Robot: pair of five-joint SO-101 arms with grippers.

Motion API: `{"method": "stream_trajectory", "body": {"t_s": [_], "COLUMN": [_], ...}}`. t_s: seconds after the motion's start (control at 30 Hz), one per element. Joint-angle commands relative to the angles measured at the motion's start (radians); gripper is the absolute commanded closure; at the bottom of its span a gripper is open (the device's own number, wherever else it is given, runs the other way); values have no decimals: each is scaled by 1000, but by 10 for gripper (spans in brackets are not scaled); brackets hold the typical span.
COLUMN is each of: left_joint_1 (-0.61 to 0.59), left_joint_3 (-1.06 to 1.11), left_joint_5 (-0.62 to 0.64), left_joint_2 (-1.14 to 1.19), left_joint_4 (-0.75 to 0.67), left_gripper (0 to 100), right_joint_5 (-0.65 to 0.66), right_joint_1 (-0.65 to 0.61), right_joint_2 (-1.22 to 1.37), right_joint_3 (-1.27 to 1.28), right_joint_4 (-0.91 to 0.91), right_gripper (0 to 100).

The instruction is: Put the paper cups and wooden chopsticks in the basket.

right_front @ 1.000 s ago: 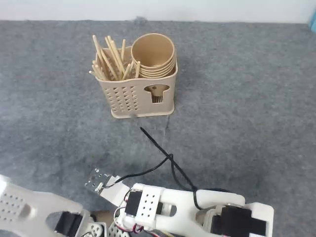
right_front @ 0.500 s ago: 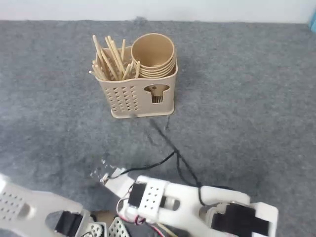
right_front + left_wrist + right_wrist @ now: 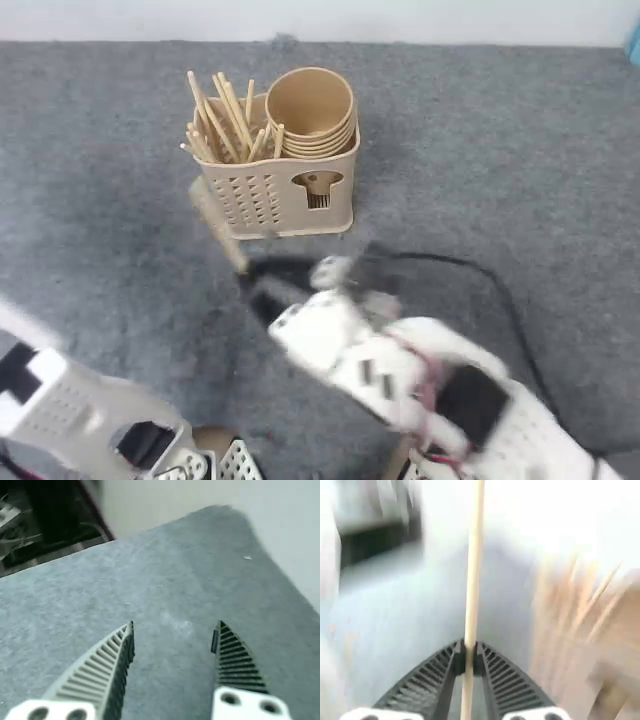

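Observation:
A beige perforated basket [image 3: 275,195] stands on the grey carpet. A stack of paper cups [image 3: 310,105] fills its right compartment and several wooden chopsticks [image 3: 220,125] stand in its left one. My right gripper [image 3: 255,280] hangs just in front of the basket's left corner, shut on one wooden chopstick [image 3: 218,225] that slants up beside the basket's left wall. In the right wrist view the chopstick [image 3: 472,570] runs straight up from the shut right gripper [image 3: 468,655], with the basket [image 3: 600,645] blurred at one side. My left gripper [image 3: 172,635] is open over bare carpet.
The left arm's white body [image 3: 70,415] sits at the near left edge. A black cable [image 3: 500,300] trails over the carpet by the right arm [image 3: 420,380]. Grey carpet [image 3: 520,150] spreads around the basket, and a pale wall edge [image 3: 320,20] lies at the back.
The right arm has swung forward from the near edge to the basket's front left, carrying a chopstick. Its cable shifted right. The left arm's body moved slightly.

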Motion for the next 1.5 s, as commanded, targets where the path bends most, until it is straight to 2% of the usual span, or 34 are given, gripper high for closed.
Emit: {"method": "stream_trajectory", "body": {"t_s": [0.0,0.2,0.4,0.53,0.63,0.83,0.97,1.13,1.27,1.47], "left_joint_1": [129,299,433,502,508,499,499,470,428,391], "left_joint_3": [-79,-88,-82,-65,-15,173,341,757,1193,1893], "left_joint_5": [17,12,-6,-51,-57,-103,-104,-115,-133,-175], "left_joint_2": [-114,-209,-373,-453,-483,-577,-707,-868,-1037,-1281], "left_joint_4": [84,123,137,216,235,170,118,-80,-347,-784], "left_gripper": [764,764,764,764,764,764,763,763,762,761], "right_joint_5": [20,21,20,12,-28,-84,-84,-112,-170,-229], "right_joint_1": [105,213,309,335,355,414,429,421,420,420], "right_joint_2": [-59,-8,196,394,553,881,1009,1027,990,880], "right_joint_3": [-31,-34,-58,-167,-282,-540,-563,-500,-453,-442], "right_joint_4": [-209,-621,-1007,-1052,-1056,-1046,-1046,-1044,-1020,-832], "right_gripper": [991,991,991,991,991,991,991,991,991,991]}}
